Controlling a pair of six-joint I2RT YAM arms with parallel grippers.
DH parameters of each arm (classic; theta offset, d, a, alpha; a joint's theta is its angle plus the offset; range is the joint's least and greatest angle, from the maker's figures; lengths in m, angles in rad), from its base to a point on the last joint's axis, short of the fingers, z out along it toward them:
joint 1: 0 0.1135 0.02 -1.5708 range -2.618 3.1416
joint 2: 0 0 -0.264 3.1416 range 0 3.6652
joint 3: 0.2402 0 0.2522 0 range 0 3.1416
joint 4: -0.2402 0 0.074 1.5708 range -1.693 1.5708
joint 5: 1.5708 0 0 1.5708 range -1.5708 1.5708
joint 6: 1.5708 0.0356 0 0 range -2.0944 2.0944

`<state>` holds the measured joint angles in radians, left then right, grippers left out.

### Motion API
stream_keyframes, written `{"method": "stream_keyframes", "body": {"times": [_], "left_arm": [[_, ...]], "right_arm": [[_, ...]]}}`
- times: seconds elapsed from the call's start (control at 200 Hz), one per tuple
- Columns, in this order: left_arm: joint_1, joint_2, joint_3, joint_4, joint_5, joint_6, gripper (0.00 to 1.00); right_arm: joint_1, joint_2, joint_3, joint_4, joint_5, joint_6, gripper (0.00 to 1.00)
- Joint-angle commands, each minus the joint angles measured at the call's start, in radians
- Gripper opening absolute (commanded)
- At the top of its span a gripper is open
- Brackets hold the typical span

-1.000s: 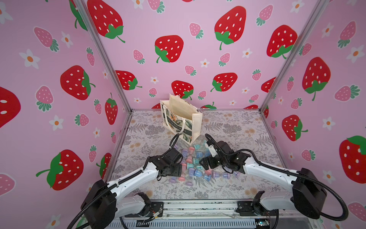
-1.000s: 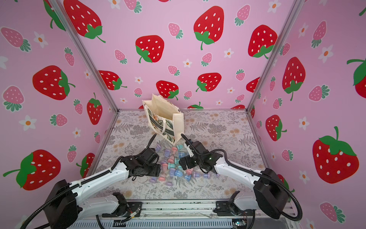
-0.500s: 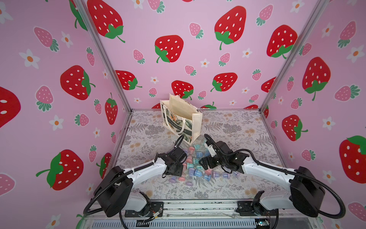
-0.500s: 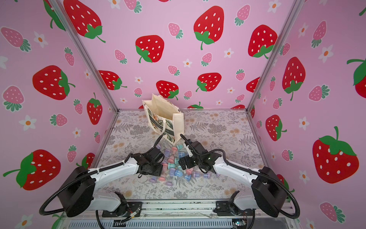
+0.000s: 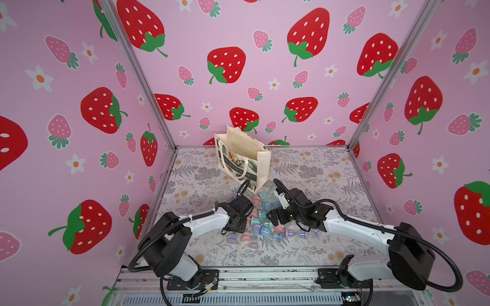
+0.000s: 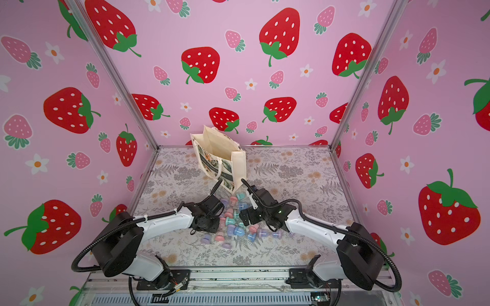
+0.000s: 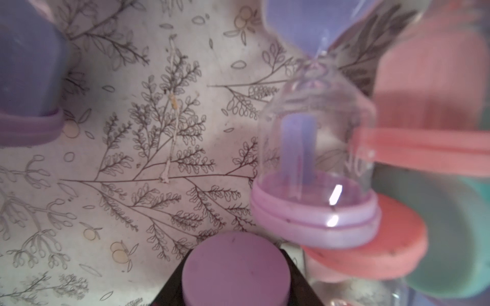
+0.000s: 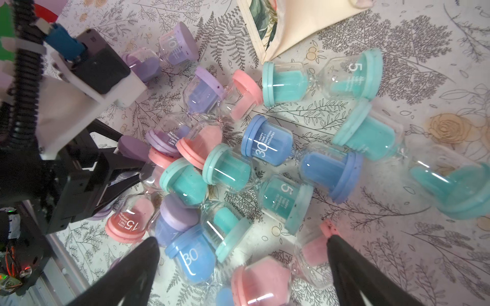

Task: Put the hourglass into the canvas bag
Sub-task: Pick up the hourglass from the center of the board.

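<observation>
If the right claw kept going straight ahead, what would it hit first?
Likely the pink hourglass lying between the fingers of the open right gripper; depth is unclear, and the blue hourglass lies close beside.

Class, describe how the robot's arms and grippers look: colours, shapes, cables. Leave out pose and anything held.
The left arm and right arm have smooth white shells and bulky black joints. A black ribbed cable hose loops along each. The right gripper has tapered black fingers; the left gripper is black too.
</observation>
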<state>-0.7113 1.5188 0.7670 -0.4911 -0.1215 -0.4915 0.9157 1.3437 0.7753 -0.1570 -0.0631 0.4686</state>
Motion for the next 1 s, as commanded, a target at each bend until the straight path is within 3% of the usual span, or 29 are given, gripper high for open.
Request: {"method": "stream_keyframes", "body": {"times": [0.0, 0.31, 0.62, 0.995], "left_arm": [[0.002, 0.017, 0.023, 0.005, 0.000, 0.004, 0.44], [0.002, -0.045, -0.004, -0.001, -0.011, -0.001, 0.34], [0.003, -0.135, -0.006, -0.027, -0.024, -0.012, 0.32], [0.006, -0.358, 0.045, -0.109, -0.052, -0.025, 0.26]], "right_arm": [[0.006, -0.012, -0.001, 0.007, 0.023, -0.011, 0.99], [0.007, -0.012, 0.002, 0.016, 0.038, -0.002, 0.99], [0.002, -0.051, 0.013, 0.004, 0.065, 0.010, 0.99], [-0.042, -0.131, 0.016, -0.004, 0.031, 0.060, 0.99]]}}
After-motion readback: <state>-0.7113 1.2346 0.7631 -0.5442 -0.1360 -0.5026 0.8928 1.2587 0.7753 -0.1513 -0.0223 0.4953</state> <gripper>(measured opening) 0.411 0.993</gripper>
